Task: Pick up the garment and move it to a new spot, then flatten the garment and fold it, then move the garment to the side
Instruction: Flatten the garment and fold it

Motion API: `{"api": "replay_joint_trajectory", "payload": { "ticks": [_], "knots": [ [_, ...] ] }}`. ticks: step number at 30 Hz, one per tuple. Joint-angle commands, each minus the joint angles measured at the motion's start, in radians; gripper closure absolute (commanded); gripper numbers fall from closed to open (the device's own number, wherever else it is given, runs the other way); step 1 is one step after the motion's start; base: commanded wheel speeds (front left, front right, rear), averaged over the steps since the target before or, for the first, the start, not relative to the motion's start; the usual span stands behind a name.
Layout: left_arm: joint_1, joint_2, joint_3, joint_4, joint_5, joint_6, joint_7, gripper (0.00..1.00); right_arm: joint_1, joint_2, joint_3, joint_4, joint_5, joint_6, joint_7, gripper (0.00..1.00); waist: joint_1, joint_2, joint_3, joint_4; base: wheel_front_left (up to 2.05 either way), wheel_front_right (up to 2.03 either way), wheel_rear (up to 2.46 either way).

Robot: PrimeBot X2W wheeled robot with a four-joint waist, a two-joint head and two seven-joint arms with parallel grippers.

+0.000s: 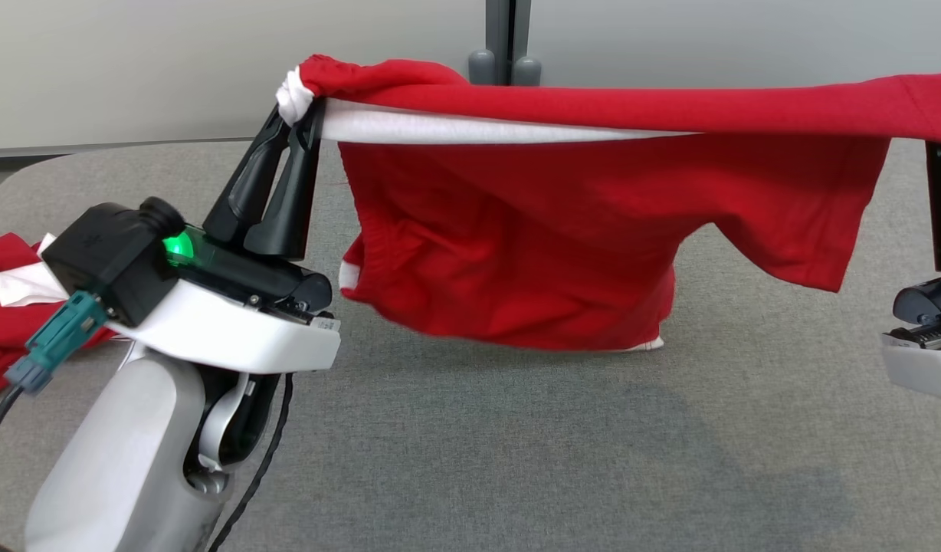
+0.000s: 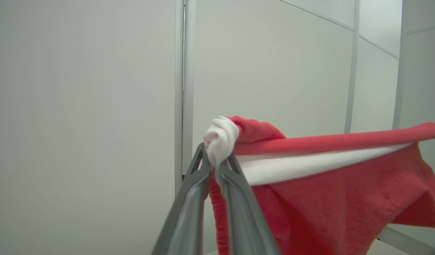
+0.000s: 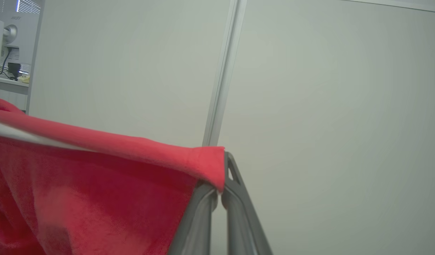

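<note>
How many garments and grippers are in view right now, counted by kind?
Garments: 2, the held red garment stretched between the arms, and a second red-and-white garment lying at the far left.
Grippers: 2, the left gripper and the right gripper, each shut on the held red garment.
Total: 4

Office: partition panels point(image 3: 132, 71), desk point(image 3: 8, 85)

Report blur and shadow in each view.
Head view: even light; the garment throws a soft shadow on the table, its lower hem blurred. Left wrist view: the left hand looks soft close to the lens. Right wrist view: the garment's lower left is smeared.
</note>
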Motion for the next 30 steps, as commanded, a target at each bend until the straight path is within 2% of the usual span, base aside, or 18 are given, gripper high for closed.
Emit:
{"api": "replay_joint_trajectory", "payload": {
  "ticks": [1,8,14,20,24,30],
  "knots": [
    [0.016,0.011,0.016,-0.004,-0.007,0.011,0.002,1.0,-0.002,-0.008,-0.016,0.002,0.008,-0.005,0.004,1.0,0.0,-0.0001,0.0,0.001,0.0,0.0,0.0],
    [-0.017,0.017,0.026,-0.025,-0.042,0.006,0.044,1.0,-0.048,-0.001,-0.022,0.021,0.035,-0.005,0.01,1.0,0.0,-0.0001,0.063,-0.005,0.0,0.0,0.0],
    [-0.192,0.01,0.04,0.067,-0.07,-0.053,0.058,1.0,-0.23,-0.014,0.005,0.091,0.063,-0.005,-0.005,1.0,0.0,-0.0001,0.186,-0.016,0.0,0.0,0.0],
    [-0.46,-0.02,0.072,0.279,-0.098,-0.127,0.03,1.0,-0.517,-0.042,0.068,0.232,0.077,-0.005,-0.031,1.0,0.0,-0.0001,0.271,-0.021,0.0,0.0,0.0],
    [-0.607,-0.043,0.078,0.448,-0.099,-0.163,-0.013,1.0,-0.677,-0.033,0.12,0.36,0.085,-0.005,-0.066,1.0,0.0,-0.0001,0.289,-0.023,0.0,0.0,0.0],
    [-0.677,-0.086,0.063,0.683,-0.11,-0.194,-0.074,1.0,-0.764,0.009,0.207,0.549,0.11,-0.005,-0.111,1.0,0.0,-0.0001,0.305,-0.025,0.0,0.0,0.0]
  ]
}}
